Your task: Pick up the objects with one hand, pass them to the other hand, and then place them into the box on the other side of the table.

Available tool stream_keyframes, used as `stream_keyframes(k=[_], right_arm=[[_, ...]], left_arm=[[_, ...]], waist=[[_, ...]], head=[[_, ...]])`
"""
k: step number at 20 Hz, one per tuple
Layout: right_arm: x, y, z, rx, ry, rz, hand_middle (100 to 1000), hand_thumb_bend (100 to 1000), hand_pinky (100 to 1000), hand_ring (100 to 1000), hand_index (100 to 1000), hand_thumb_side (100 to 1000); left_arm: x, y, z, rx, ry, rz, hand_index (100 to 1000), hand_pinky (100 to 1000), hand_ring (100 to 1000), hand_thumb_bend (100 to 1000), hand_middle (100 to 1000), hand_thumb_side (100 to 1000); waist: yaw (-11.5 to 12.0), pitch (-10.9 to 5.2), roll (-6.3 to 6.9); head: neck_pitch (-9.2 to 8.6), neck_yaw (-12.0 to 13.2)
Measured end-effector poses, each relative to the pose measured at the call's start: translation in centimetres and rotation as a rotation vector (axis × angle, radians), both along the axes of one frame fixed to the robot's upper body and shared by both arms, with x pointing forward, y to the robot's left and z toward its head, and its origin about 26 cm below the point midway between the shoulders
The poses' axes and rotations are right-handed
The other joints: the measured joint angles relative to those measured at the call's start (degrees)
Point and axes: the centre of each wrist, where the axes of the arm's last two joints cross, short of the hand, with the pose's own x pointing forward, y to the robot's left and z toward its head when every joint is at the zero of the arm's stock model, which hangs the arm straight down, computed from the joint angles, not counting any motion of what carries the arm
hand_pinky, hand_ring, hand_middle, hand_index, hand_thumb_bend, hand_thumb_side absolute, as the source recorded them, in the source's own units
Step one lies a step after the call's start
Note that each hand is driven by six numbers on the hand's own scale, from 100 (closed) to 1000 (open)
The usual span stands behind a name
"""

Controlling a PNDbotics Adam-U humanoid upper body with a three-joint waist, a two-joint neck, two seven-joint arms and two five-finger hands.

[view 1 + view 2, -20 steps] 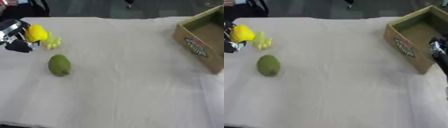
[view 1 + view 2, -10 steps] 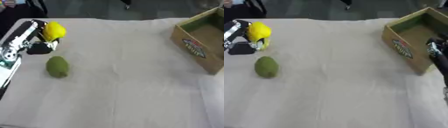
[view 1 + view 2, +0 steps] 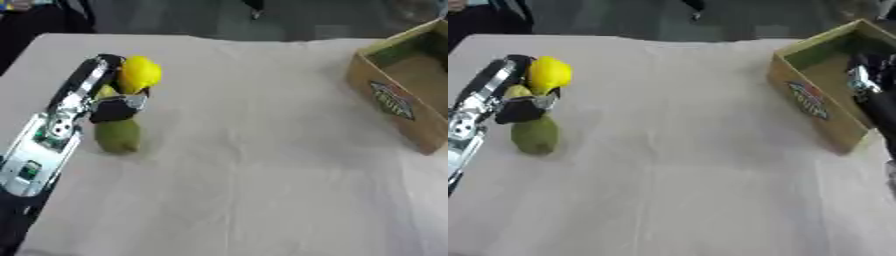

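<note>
My left hand (image 3: 112, 106) is shut on a bright yellow rounded fruit (image 3: 140, 74) and holds it up at the table's left side. A pale yellow piece (image 3: 106, 92) shows just beside the hand; whether it is held I cannot tell. Directly under the hand a green oval fruit (image 3: 119, 136) lies on the white cloth, partly covered by the hand. The open cardboard box (image 3: 405, 108) stands at the right edge. My right hand (image 3: 872, 87) hangs over the box at the right edge of the right eye view, dark and blurred.
The white cloth (image 3: 262, 165) covers the table and lies bare between the green fruit and the box. My left forearm (image 3: 48, 140) slants in from the lower left. Dark floor runs beyond the far edge.
My left hand, still holding the yellow fruit, has moved right and nearer, ending over the green fruit. The camera view has barely shifted.
</note>
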Motion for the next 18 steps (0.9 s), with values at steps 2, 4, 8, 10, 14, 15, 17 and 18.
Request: stream_keyframes(k=[2,4,8,10,14,15,17,18], right_arm=[[-0.2,0.8,1.0,-0.064,-0.016,0.046,798,100,1000,862,926,523],[-0.2,1.6,1.9,-0.134,-0.028,0.091,798,110,1000,861,921,518],[-0.1,3.0,3.1,-0.270,-0.045,0.174,798,137,993,858,909,497],[0.0,3.7,3.7,-0.330,-0.054,0.210,798,140,989,856,906,501],[0.2,5.4,4.5,-0.434,-0.055,0.275,798,219,979,854,899,484],[0.2,5.7,4.7,-0.459,-0.056,0.289,800,161,977,854,897,493],[0.2,6.5,5.0,-0.506,-0.064,0.313,801,169,974,853,895,488],[0.2,6.9,5.2,-0.526,-0.069,0.326,801,173,972,854,894,488]], left_arm=[[0.1,-0.5,-0.7,0.007,-0.013,-0.004,591,563,520,100,564,100],[0.1,-1.0,-1.1,0.015,-0.030,-0.007,591,562,519,100,564,100],[0.2,-1.6,-1.9,0.035,-0.067,-0.007,590,557,515,100,562,100],[0.2,-1.9,-2.2,0.038,-0.081,-0.007,588,551,511,100,558,100],[0.2,-2.5,-2.7,0.033,-0.104,-0.015,588,549,507,100,556,100],[0.2,-2.6,-2.9,0.030,-0.103,-0.018,588,549,507,100,556,100],[0.2,-2.8,-3.2,0.026,-0.107,-0.024,588,549,507,100,556,100],[0.2,-2.9,-3.3,0.025,-0.110,-0.026,588,549,507,100,556,100]], waist=[[-0.20,0.00,-0.41],[-0.23,0.00,-0.90],[-0.44,0.00,-1.50],[-0.61,-0.01,-1.75],[-0.65,-0.01,-2.02],[-0.67,-0.02,-2.07],[-0.72,-0.02,-2.16],[-0.76,-0.02,-2.18]], head=[[0.02,-0.48],[0.04,-1.08],[0.05,-1.64],[0.06,-1.72],[0.65,-1.92],[1.00,-2.06],[1.49,-2.31],[1.58,-2.42]])
